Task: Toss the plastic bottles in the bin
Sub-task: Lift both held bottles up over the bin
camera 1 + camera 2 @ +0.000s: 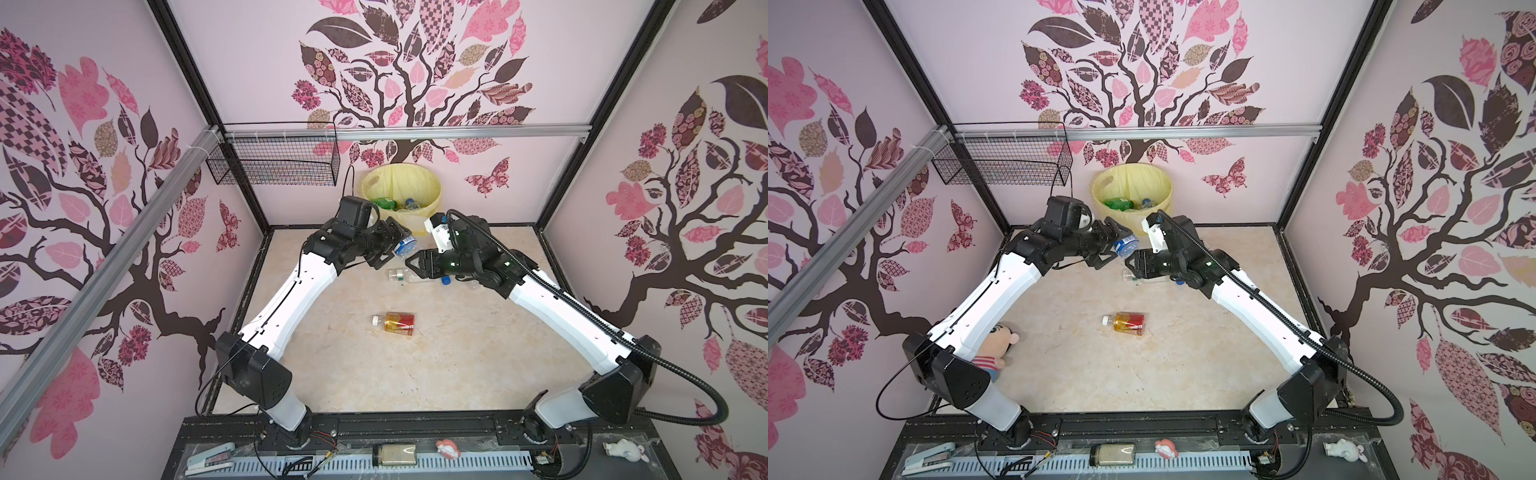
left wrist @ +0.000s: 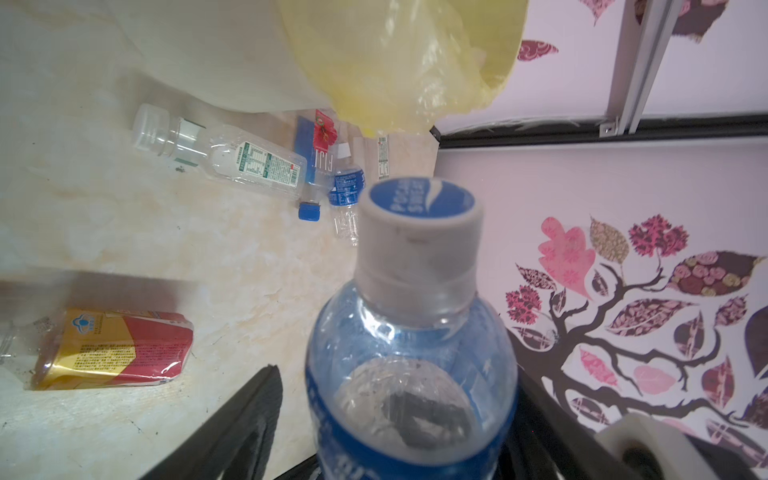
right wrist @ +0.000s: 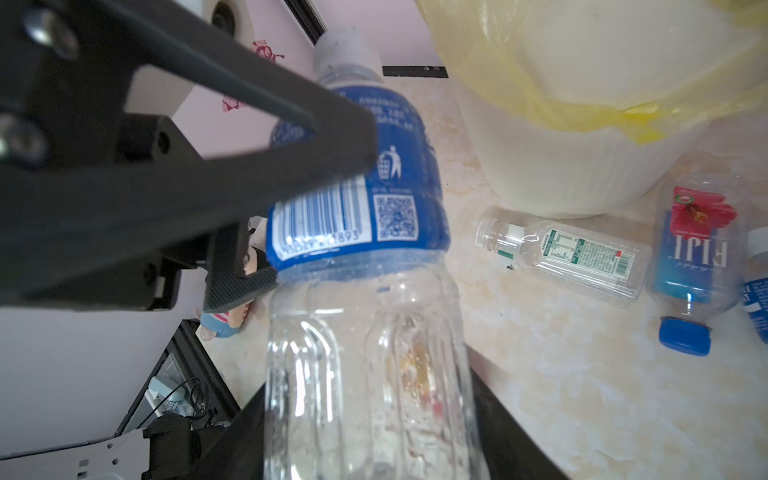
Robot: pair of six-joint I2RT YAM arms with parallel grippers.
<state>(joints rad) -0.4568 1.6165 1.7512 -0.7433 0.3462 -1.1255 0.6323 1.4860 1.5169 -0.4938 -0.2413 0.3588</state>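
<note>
The blue-labelled bottle [image 3: 365, 332] in the right gripper [image 1: 410, 262] is clear, glossy, ribbed plastic with a shiny film label [image 3: 357, 187] and a matt whitish cap [image 3: 345, 45]. Just beyond that gripper, the bin [image 3: 561, 174] is matt cream plastic lined with a thin, crinkled, glossy yellow bag [image 3: 582, 95], on a smooth marble-look tabletop [image 3: 561, 395].

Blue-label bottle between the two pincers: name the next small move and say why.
Probably draw the left pincer back, clear of the blue-label bottle. Its jaws look spread, with a gap beside the bottle in the left wrist view, while the right pincer hugs the clear lower body. The bin stands just behind, so the right arm could then carry it over.
</note>
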